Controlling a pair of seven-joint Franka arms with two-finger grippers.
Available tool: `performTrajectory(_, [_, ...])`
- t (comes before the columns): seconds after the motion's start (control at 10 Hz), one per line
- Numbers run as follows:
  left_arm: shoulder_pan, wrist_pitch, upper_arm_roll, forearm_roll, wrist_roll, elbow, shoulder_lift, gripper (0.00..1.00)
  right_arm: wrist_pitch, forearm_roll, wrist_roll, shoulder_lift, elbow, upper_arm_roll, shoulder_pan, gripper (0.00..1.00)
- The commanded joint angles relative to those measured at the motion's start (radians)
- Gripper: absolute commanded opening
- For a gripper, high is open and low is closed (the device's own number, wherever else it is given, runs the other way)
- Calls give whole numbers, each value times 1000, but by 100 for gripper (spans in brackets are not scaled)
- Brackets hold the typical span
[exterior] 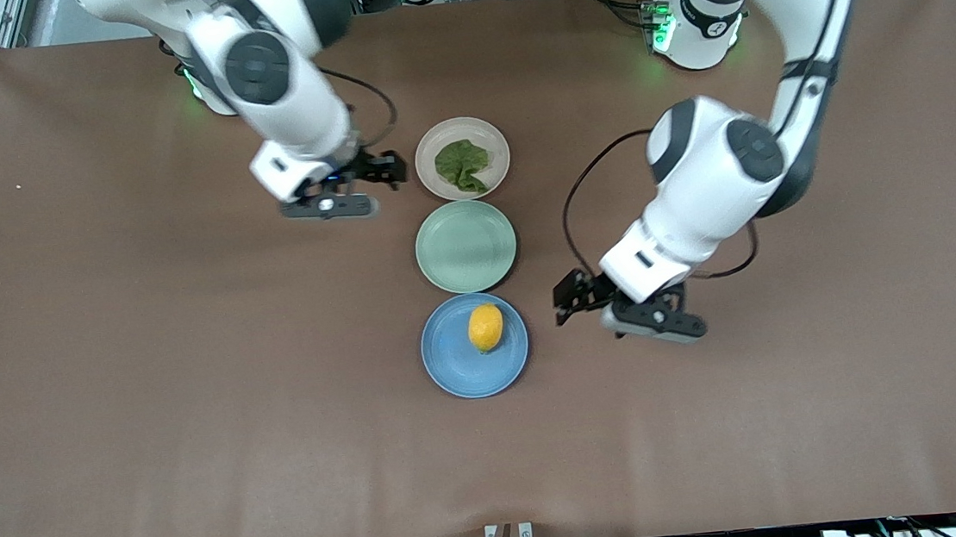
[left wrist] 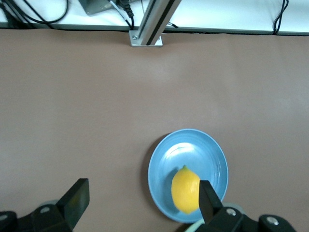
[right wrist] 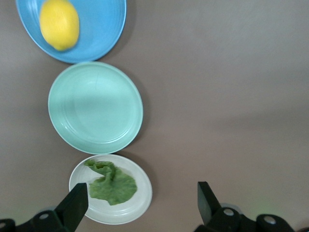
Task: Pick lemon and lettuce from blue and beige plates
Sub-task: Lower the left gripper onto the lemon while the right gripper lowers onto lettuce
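Midway along the brown table (exterior: 150,375), three plates sit in a line running toward the front camera; the beige plate (exterior: 425,156) is farthest from it, the green plate (exterior: 466,246) lies bare in the middle, and the blue plate (exterior: 456,365) is nearest; the plates lie just beside one another. Nothing lies between either gripper and the plate next to it. On the blue plate rests the lemon (exterior: 486,327), smooth, yellow and oval, toward the plate's rim; on the beige plate lies the lettuce (exterior: 461,164), a crumpled dark green leaf. The left gripper (exterior: 572,299) hangs over bare table beside the blue plate, toward the left arm's end, its fingers spread and holding nothing; the right gripper (exterior: 390,170) hangs over bare table beside the beige plate, toward the right arm's end, its fingers likewise apart and empty.
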Motion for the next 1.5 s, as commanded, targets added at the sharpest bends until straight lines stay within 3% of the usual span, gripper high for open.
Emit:
performTrajectory(0.0, [-74,103,10,-28,-4,81,136,100,114,-98,191,148,11,116,-7,100])
performTrajectory(0.2, [-113,129,10,-27,-5,99,190,100,221,-125,298,242,8,135,62,100])
performTrajectory(0.7, [-182,270,11,-25,-13,130,313,100,488,-143,322,259,-190,182,76,100])
performTrajectory(1.4, [-209,284,13,-10,-18,136,370,100,548,-140,328,344,-193,215,73,100])
